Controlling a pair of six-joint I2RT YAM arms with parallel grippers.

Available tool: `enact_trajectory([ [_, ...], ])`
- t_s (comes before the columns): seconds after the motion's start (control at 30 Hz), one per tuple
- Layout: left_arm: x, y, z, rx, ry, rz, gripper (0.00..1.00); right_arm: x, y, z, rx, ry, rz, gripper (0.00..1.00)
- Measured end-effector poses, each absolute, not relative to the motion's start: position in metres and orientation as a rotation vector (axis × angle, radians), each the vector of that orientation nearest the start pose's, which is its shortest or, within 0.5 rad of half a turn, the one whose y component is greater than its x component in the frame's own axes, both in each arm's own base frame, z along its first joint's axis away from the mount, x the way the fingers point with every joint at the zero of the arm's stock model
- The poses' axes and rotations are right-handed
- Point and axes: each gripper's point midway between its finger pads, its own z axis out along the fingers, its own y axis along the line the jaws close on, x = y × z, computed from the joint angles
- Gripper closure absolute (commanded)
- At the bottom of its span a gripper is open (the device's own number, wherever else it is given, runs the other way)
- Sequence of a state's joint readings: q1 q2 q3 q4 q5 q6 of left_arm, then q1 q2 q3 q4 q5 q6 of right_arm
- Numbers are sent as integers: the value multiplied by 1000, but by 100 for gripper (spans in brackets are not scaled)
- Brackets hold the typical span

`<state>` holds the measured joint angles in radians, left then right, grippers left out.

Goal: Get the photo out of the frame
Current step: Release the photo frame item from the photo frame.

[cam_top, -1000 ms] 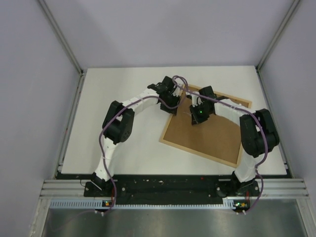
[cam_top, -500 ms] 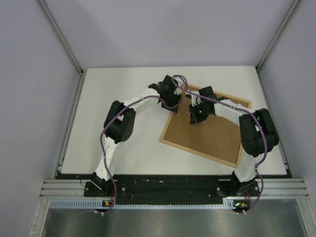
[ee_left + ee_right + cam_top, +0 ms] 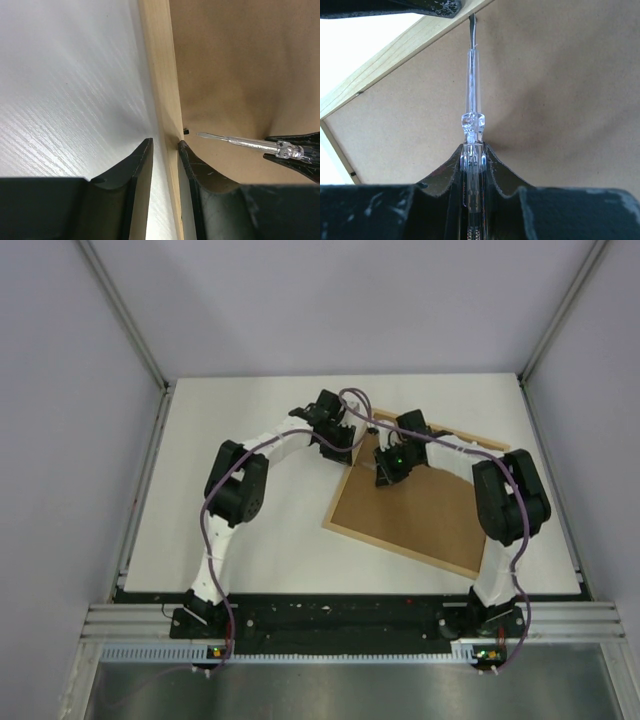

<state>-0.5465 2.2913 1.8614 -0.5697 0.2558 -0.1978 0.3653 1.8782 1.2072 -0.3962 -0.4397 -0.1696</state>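
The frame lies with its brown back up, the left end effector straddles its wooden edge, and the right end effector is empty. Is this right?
Not quite. The right end effector is not empty: the right wrist view shows it shut on a clear screwdriver. The rest stands: the frame lies brown back up and the left end effector straddles its wooden edge.

Frame (image 3: 425,515) — pale wood rim, plain brown back; table (image 3: 265,550) white; screwdriver (image 3: 471,100) clear.

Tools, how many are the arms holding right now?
1. A clear screwdriver is clamped in the right end effector, its tip at the frame's inner edge. The left end effector holds no tool; it straddles the frame's rail.
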Motion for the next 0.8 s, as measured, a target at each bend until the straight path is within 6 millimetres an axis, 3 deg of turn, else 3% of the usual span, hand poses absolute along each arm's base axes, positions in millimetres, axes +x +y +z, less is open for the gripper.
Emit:
enact_trajectory([
  [0.57, 429, -326, 38, 538, 2583, -724, 69, 361, 214, 31, -878, 2479, 601, 100],
  [0.8, 429, -325, 38, 531, 2586, -734, 69, 360, 214, 31, -938, 2490, 488, 100],
])
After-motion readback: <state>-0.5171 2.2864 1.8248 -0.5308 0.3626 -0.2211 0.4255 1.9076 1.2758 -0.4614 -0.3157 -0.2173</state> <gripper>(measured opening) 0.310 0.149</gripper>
